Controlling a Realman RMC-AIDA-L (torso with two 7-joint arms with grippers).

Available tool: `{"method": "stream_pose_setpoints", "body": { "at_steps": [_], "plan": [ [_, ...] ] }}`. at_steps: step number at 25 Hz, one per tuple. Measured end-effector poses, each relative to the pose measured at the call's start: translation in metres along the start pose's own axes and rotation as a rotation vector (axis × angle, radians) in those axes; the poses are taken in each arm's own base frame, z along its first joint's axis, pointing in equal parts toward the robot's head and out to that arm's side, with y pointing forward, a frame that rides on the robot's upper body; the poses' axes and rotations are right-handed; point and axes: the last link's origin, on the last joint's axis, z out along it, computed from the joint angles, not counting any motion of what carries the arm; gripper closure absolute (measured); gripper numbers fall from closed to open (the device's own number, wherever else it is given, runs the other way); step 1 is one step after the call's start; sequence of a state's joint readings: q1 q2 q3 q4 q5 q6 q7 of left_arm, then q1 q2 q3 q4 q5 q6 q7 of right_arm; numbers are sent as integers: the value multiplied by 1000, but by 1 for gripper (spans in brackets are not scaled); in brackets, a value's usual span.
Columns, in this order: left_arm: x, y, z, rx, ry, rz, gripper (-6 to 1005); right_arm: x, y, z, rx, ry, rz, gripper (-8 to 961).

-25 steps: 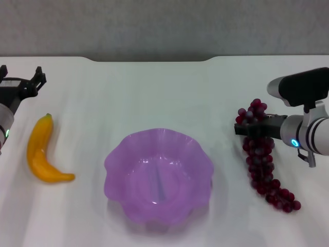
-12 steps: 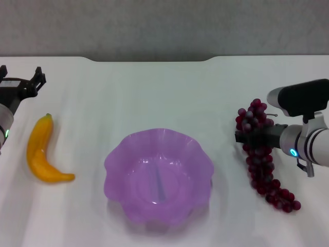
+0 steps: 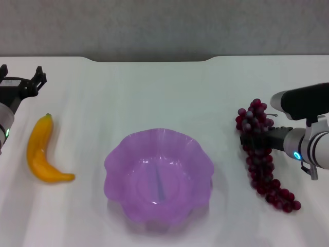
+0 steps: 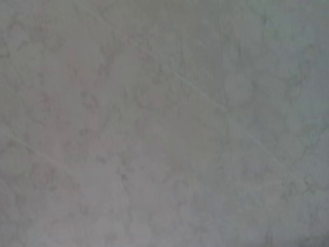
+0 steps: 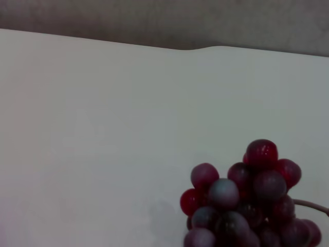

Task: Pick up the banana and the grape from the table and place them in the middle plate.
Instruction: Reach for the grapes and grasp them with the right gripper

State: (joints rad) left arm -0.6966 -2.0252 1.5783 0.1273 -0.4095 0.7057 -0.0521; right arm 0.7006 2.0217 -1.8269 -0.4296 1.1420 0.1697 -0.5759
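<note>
Over the last second the right gripper point(image 3: 250, 138) has sunk lower across the grape point(image 3: 262, 157) bunch, from near its top to its upper third, while the banana point(image 3: 43, 151), the middle plate point(image 3: 158, 175) and the left arm have not shifted. This reads as the closing stage of the reach for the grapes, with lifting not yet begun.

From left to right in the head view: the left gripper point(image 3: 20, 85) hangs parked at ten o'clock above the table point(image 3: 154, 92), its prongs apart and holding nothing. Just below it, at nine o'clock, the banana lies on the white surface, stem tip pointing away from the robot. The lilac plate sits at six o'clock, with nothing in it. At three o'clock the grape bunch lies on the table, the right gripper's dark fingers over its upper part. Whether those fingers have pinched the bunch cannot be told; the right wrist view shows only the grape cluster's top.
</note>
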Motion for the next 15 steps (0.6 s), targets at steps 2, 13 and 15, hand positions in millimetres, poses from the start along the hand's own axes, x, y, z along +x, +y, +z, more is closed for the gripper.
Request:
{"method": "stream_pose_setpoints", "body": {
  "at_steps": [2,13,15],
  "plan": [
    [0,0,0,-1,1,0,103,2,-1,0,3,5,-1,78],
    [1,2,1,-5,4,0,103,1,-2,1,17,-13,10,155],
    [2,2,1,-5,4,0,103,1,-2,1,18,-15,13,241]
  ]
}}
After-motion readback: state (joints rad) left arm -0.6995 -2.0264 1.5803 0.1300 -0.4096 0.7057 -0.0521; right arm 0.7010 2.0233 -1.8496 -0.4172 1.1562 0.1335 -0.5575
